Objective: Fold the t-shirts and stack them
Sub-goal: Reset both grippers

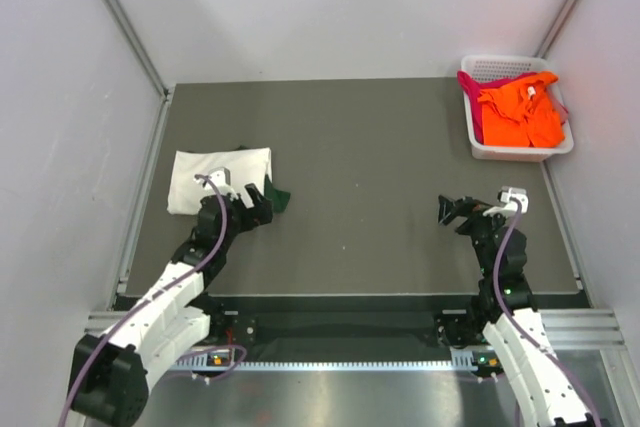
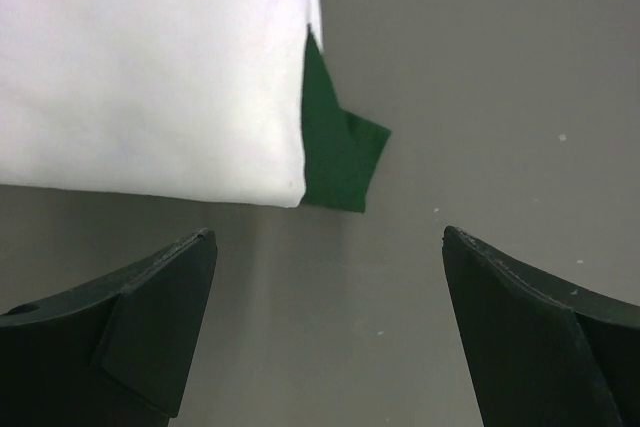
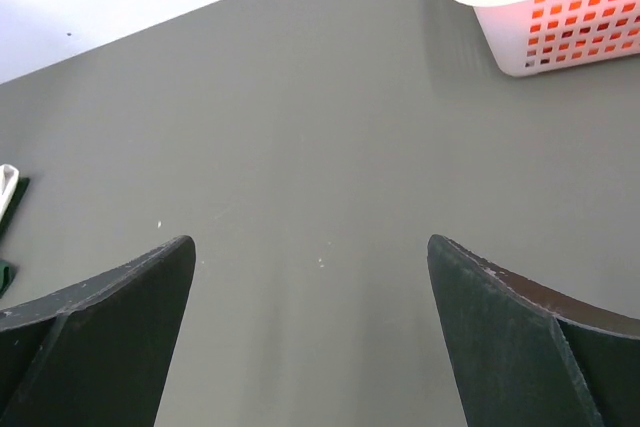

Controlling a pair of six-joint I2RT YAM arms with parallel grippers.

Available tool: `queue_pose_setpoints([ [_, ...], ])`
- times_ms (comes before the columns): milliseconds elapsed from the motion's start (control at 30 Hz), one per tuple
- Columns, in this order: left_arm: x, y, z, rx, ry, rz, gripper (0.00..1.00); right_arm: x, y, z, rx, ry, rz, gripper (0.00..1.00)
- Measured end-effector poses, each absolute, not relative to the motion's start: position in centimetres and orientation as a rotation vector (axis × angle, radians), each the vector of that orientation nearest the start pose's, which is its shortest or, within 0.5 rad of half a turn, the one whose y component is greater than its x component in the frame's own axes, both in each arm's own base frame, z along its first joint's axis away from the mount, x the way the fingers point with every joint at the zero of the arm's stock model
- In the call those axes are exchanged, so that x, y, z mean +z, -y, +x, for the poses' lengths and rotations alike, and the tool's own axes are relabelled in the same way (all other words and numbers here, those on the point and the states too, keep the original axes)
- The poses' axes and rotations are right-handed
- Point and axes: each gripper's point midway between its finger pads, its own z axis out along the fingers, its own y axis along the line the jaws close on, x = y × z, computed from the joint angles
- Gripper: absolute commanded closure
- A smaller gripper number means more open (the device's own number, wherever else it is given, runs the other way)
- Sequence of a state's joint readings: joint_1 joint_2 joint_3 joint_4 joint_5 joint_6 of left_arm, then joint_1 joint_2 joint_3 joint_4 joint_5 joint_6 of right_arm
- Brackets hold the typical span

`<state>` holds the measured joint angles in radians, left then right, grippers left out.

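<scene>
Nearest to the bases, the left gripper (image 1: 256,203) hovers low over the dark grey table mat (image 1: 370,207). Its jaws stand wide apart and hold nothing, and in the left wrist view the bare mat shows between the two black fingers (image 2: 160,317). Just beyond it, toward 10 o'clock from the middle of the mat, lies the white cotton t-shirt folded into a flat rectangle (image 1: 215,179). A small dark green flap of its sleeve (image 1: 281,199) sticks out at the 4 o'clock corner. I think the left claw is placed there because this corner is the only untidy part of the fold, so it could tuck the flap or simply leave the shirt. On the other side, at about 4 o'clock of the mat, the right gripper (image 1: 452,211) is also fully open and empty. It is well apart from any cloth and is turned toward 10 o'clock, probably to be ready for the next shirt. Farthest away, at 2 o'clock, the white plastic lattice basket (image 1: 520,153) stands at the far right corner. It holds the crumpled bright orange t-shirt (image 1: 520,112), which lies on top of the magenta t-shirt (image 1: 468,80). To my judgement one shirt is folded and these two are not yet done.
</scene>
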<state>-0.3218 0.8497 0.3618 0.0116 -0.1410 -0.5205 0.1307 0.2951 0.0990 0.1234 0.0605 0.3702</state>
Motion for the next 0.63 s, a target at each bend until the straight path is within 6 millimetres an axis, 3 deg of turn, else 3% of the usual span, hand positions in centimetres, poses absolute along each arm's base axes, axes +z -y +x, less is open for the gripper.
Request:
queue_pose_setpoints([
  [133,12.4,9.2,28.0,-0.442,-1.937,-0.276,0.01,14.0,-3.8,26.4,0.33,-1.654,0.259,0.0],
  [267,14.5,9.2,28.2,-0.473,-1.84,-0.278,0.01,11.8,-3.4,26.5,0.298,-1.748,0.299,0.0],
  [400,14.4,9.1,28.3,-0.47,-1.835,-0.284,0.01,11.5,-3.3,26.5,0.289,-1.768,0.306,0.0],
  [633,14.0,9.1,28.4,-0.461,-1.849,-0.289,0.01,13.6,-3.3,26.4,0.306,-1.682,0.299,0.0],
])
